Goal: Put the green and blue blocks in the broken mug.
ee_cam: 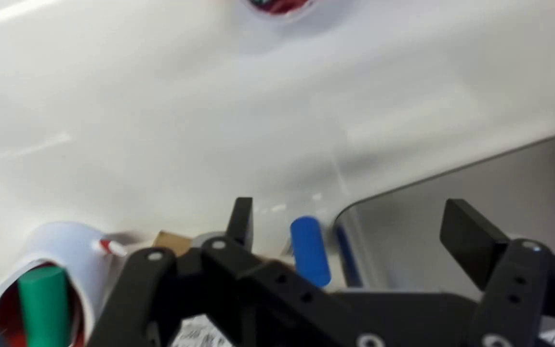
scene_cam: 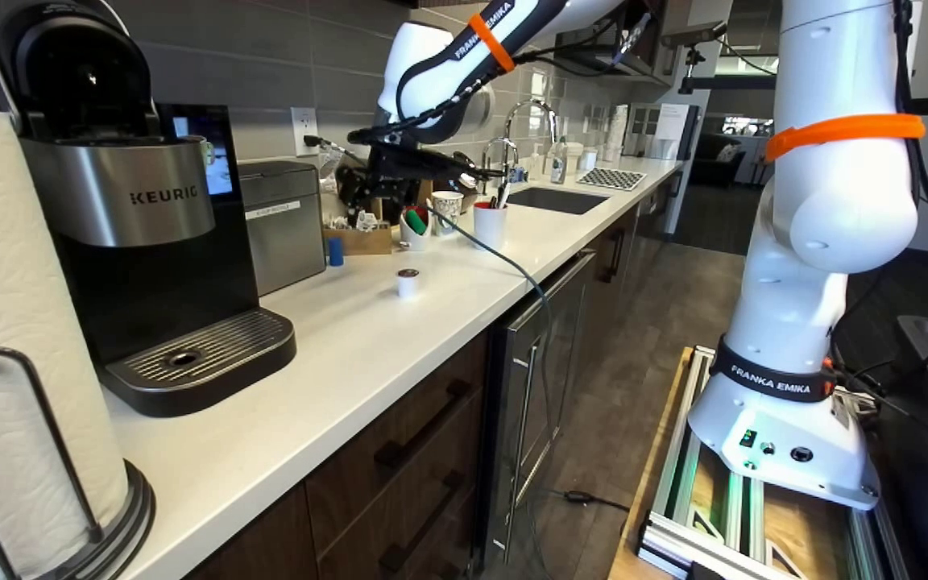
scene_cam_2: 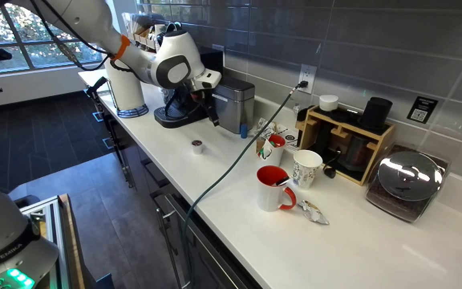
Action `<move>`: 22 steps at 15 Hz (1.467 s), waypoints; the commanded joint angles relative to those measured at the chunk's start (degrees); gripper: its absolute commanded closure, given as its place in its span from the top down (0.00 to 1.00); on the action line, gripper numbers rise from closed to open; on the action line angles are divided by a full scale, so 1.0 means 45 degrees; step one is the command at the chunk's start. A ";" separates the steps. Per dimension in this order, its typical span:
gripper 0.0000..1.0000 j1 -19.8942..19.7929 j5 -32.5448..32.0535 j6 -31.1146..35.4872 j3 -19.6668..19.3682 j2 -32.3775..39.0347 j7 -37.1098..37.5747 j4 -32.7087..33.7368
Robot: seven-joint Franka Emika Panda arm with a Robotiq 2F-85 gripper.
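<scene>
Holds fingers [ee_cam: 470,241] parted, gripping nothing; has green block [ee_cam: 45,301] inside broken mug [ee_cam: 72,253] already; needs blue block [ee_cam: 310,250], upright on table [ee_cam: 162,144] just beside metal box [ee_cam: 403,231]; could jam one finger against box while lowering; could topple block if off-centre, rolling it away.

End effector [ee_cam: 350,221], jaws wide apart.

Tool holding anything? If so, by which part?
Nothing is held. The tool is open, with nothing clamped in it; the blue block stands on the counter and the green block sits in the broken mug.
</scene>
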 commanded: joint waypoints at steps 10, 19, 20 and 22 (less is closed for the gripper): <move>1.00 0.0226 -0.1698 0.1159 -0.0648 0.4104 -0.2430 0.3109; 1.00 -0.4386 0.1392 -0.2597 0.3604 0.5649 -1.0751 0.6083; 1.00 -0.4385 0.1607 -0.2757 0.3414 0.5661 -1.1114 0.6239; 1.00 -0.3975 0.1706 -0.2328 0.2880 0.5303 -1.0810 0.5814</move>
